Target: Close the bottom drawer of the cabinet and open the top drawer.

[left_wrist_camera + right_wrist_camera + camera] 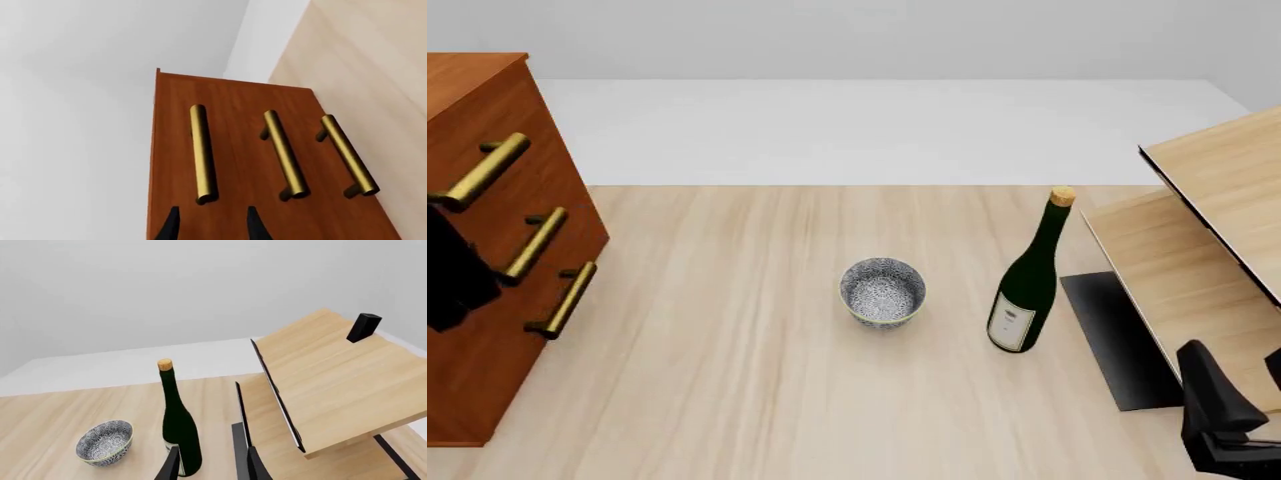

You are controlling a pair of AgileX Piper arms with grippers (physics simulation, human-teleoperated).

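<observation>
While all three drawers sat flush in the cabinet (481, 330), the left gripper (208, 227), fingers spread, hovered near the top drawer (175, 150) handle. The right gripper (210, 467), also spread, faced a wine bottle (179, 425).

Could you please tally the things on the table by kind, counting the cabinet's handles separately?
Cabinet: 1
Brass handles: 3
Bowl: 1
Bottle: 1
Slanted boards: 2
Total: 8

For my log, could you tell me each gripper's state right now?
Left gripper: open, empty, facing the cabinet.
Right gripper: open, empty.
</observation>
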